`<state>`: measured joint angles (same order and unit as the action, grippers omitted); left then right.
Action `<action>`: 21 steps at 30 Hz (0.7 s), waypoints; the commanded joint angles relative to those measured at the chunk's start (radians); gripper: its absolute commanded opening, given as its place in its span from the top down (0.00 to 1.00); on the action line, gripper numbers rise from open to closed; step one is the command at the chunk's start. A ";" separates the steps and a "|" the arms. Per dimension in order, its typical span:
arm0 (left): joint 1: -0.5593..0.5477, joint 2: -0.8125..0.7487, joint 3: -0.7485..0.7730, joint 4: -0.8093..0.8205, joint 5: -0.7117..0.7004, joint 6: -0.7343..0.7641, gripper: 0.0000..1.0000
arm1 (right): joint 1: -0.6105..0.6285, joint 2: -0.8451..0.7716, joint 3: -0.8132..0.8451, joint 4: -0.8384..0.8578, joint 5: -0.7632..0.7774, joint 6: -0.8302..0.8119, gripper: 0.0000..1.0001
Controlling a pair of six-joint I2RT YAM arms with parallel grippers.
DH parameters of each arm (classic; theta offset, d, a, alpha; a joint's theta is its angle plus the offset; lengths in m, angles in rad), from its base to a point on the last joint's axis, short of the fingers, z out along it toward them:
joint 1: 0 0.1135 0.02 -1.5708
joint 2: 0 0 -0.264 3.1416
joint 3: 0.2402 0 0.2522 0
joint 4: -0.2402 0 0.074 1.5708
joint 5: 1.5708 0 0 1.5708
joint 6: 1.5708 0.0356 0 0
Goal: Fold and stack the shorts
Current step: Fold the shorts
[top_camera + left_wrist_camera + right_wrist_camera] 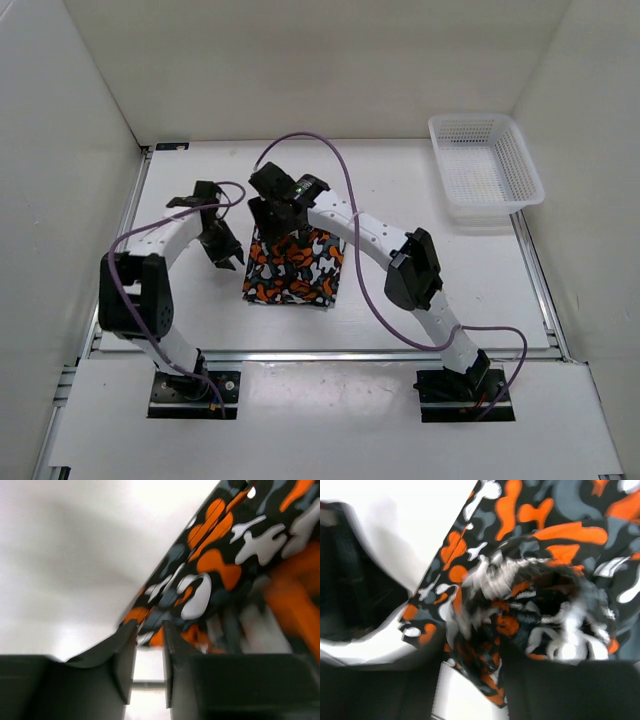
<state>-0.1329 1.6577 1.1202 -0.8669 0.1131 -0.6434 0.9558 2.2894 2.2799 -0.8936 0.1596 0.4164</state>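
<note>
Your white bench, walled in white, carries the shorts at its middle. They form a folded, nearly square packet lying slightly askew, with no clear long axis. Your right hand covers the far edge with fabric bunched between its fingers; grasping or released, you cannot tell. Your left hand, narrowly parted and empty, sits just beside the left edge. A white mesh basket stands well apart, far right.

The left arm and right arm have white tubular links between bulky black joint housings. Each stands on a black base plate, with a purple cable looping loosely alongside. The left gripper has matte black, flat-sided fingers.
</note>
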 commanded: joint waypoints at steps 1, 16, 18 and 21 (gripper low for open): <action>0.068 -0.163 0.001 -0.076 0.060 0.021 0.57 | -0.012 -0.045 0.055 0.060 -0.179 -0.074 0.32; -0.017 -0.127 0.226 -0.135 -0.004 0.137 0.77 | -0.221 -0.652 -0.798 0.337 -0.186 0.090 0.99; -0.057 -0.072 0.251 -0.126 -0.053 0.137 0.74 | -0.245 -0.705 -0.893 0.337 -0.186 0.102 0.96; -0.091 0.065 0.320 -0.126 -0.102 0.137 0.59 | -0.256 -0.729 -0.961 0.317 -0.186 0.102 0.75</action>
<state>-0.2028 1.6585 1.3838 -1.0088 0.0803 -0.5228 0.6868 1.5875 1.3617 -0.5968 -0.0216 0.5030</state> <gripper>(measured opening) 0.386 0.222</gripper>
